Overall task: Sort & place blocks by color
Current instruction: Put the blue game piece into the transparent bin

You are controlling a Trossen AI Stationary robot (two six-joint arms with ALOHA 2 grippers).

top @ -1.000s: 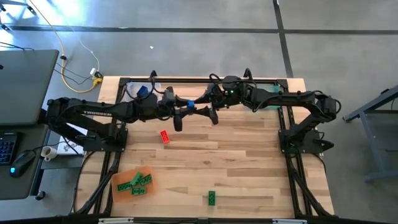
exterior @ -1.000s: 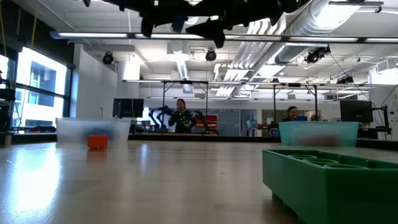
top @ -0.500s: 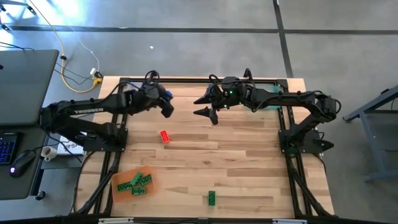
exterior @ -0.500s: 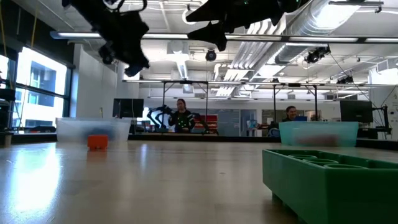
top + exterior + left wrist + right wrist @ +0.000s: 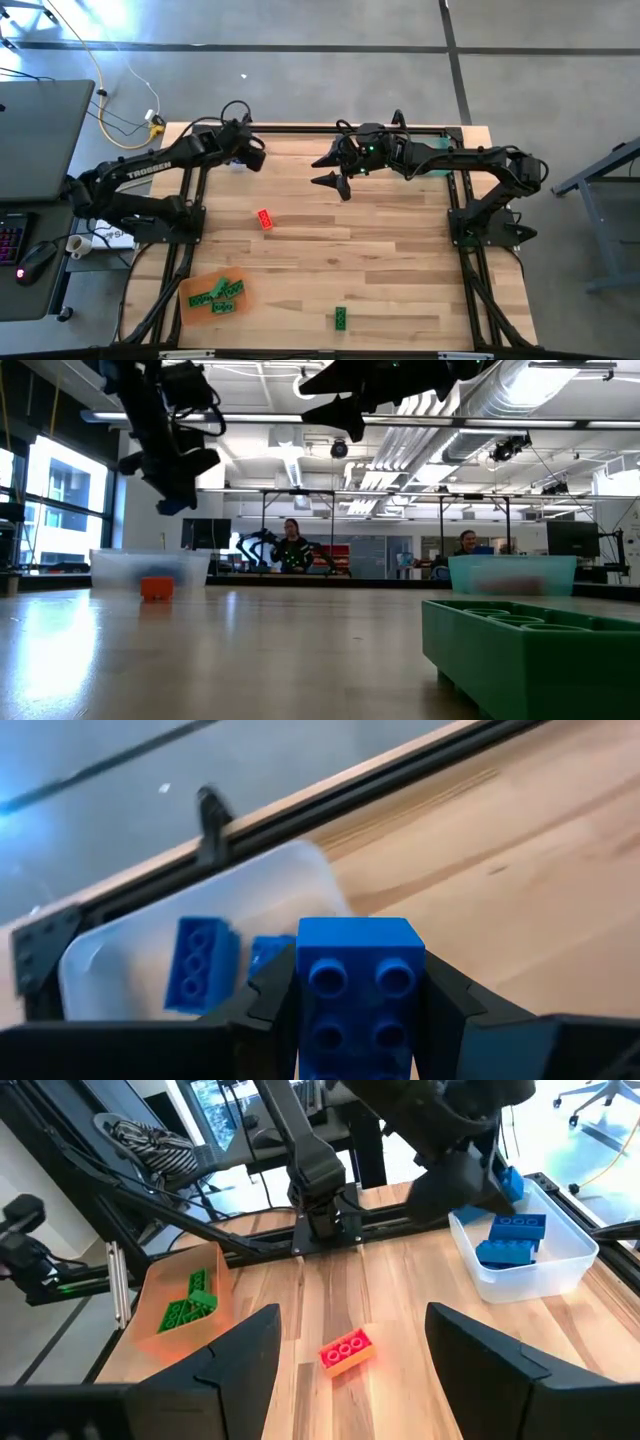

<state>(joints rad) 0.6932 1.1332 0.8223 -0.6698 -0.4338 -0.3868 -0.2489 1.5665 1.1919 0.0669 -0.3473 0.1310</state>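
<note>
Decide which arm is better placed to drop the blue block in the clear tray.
Left. Its pincer already grips the blue block above the clear tray; the right pincer is open, mid-table.

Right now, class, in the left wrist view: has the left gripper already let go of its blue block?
No. The left gripper is closed on the blue block, held above the clear tray where other blue blocks lie.
</note>
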